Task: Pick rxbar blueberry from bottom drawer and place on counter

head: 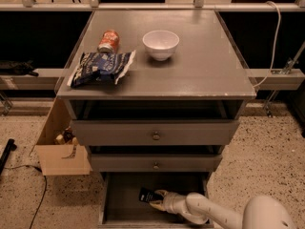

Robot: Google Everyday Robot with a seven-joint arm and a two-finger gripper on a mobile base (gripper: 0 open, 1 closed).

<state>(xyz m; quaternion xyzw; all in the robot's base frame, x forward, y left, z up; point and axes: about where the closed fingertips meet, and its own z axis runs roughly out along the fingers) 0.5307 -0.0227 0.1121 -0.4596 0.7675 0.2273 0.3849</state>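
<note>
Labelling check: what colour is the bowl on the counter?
Bowl is white, camera view; gripper is in the bottom drawer.

**Dull grey cabinet, shiny wrappers**

The counter (200, 66) has a smooth, matt grey painted finish, with pale wear along its front edge. The bottom drawer (119, 199) shows the same dull grey inside. The blueberry bar (149, 195) lying in it has a dark, faintly shiny wrapper. The gripper (157, 201), of pale smooth plastic, sits against the bar inside that drawer. On top, the chip bag (101, 67) is crinkled glossy foil, the bowl (161, 43) smooth white, and the can (109, 40) shiny metal. The knobs (156, 136) look like dull metal. The box (62, 159) is plain brown cardboard, and the floor (267, 147) is speckled stone.
</note>
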